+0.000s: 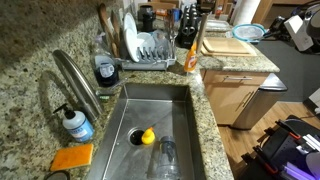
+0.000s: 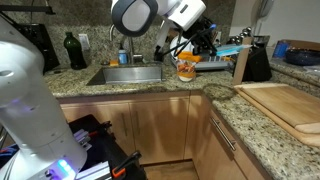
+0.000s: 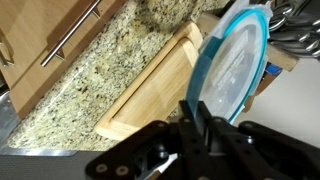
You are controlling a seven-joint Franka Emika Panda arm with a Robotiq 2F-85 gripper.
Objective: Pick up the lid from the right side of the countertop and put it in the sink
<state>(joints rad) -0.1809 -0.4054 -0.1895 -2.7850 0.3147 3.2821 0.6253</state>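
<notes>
The gripper (image 3: 203, 118) is clenched on the round clear lid with a teal rim (image 3: 238, 60), by the wooden cutting board (image 3: 150, 95). The stainless steel sink (image 1: 172, 105) holds a small yellow object (image 1: 148, 137) and a clear glass (image 1: 167, 158).

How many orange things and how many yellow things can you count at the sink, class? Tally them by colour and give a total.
Orange: 2, the sponge and the bottle.
Yellow: 1, an object in the sink.
Total: 3
</notes>
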